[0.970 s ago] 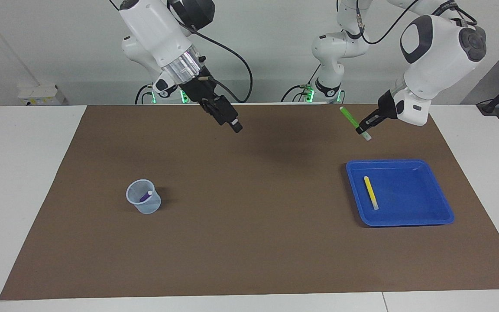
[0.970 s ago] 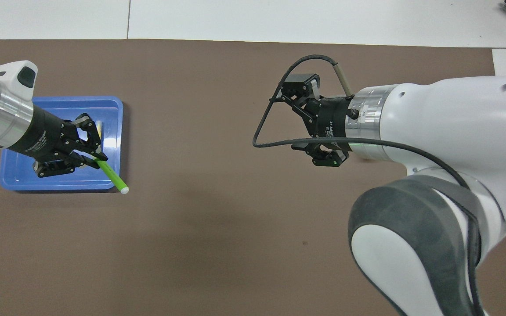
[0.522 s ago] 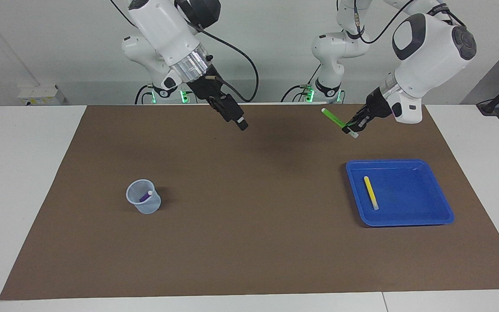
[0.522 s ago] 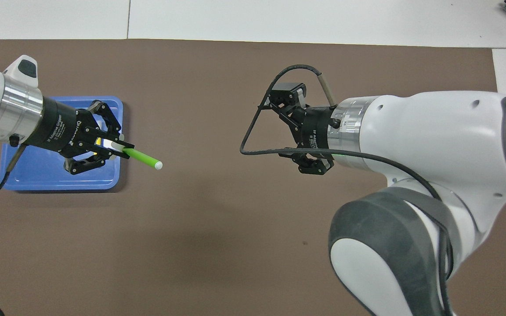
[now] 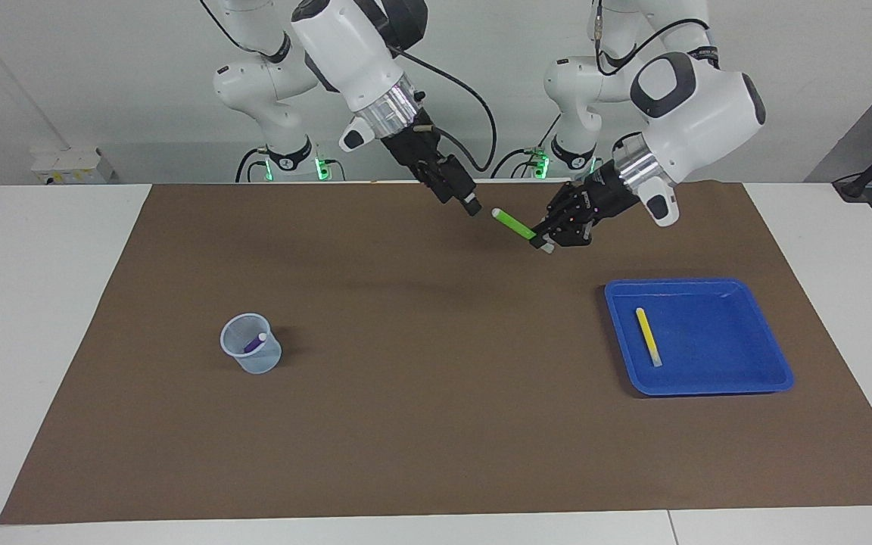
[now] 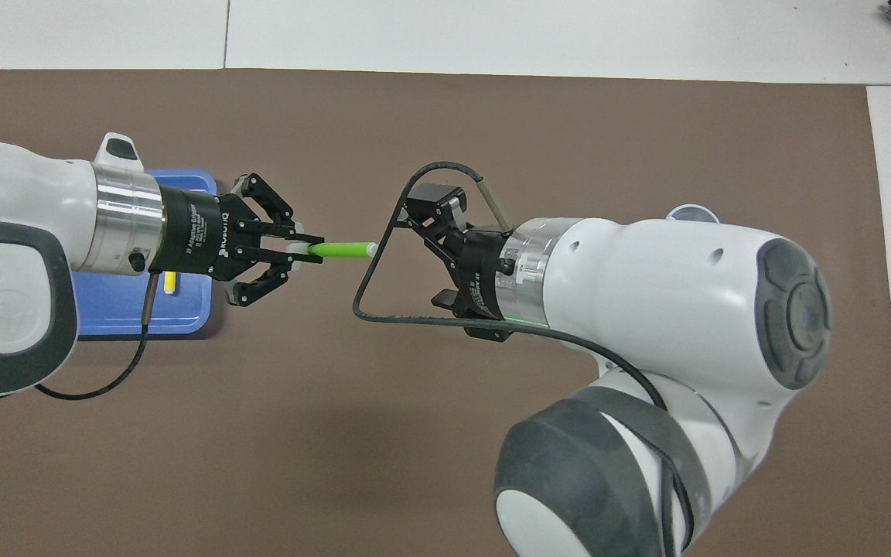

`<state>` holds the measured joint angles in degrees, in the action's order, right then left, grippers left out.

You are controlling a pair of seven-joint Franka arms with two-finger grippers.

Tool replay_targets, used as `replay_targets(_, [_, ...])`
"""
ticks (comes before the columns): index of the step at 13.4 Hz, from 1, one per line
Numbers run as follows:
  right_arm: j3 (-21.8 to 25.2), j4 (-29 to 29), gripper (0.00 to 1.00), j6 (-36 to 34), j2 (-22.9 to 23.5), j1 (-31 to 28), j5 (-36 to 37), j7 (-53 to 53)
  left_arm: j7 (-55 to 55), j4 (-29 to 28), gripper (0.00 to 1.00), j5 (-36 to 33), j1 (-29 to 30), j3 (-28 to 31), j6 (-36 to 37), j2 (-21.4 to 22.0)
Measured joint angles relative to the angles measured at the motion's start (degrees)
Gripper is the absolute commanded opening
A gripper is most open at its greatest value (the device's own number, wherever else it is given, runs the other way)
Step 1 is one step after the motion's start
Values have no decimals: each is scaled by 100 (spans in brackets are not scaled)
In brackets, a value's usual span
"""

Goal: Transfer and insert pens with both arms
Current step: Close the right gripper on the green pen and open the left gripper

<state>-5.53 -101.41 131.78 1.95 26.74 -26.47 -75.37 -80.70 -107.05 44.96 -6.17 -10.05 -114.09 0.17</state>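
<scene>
Green pen (image 5: 514,223), pinched in your left gripper (image 5: 544,244), has swung away from the blue tray (image 5: 773,352) toward the wide-open right gripper (image 5: 469,204), now just beside its tip; handover looks imminent

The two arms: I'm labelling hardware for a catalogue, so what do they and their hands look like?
Both are glossy white jointed arms with dark grey rounded joint caps and a ribbed silver wrist ring. The left hand and right hand are black two-finger linkage units; the left's body carries white lettering. A black cable loops beside each wrist, the right's running into a small metal plug.
</scene>
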Motion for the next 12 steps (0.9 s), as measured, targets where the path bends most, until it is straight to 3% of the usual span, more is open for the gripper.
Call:
replay_targets(3, [-1,-37,100,463,134,91,0,0,-344,-23,0,144,-170,1,-246,7])
replay_targets(8, [2,-43,98,647,248,95,0,0,-389,-51,0,194,-269,6,-354,8])
replay_targets(12, [1,-35,69,661,248,148,0,-23,-398,-62,0,199,-303,7,-404,8])
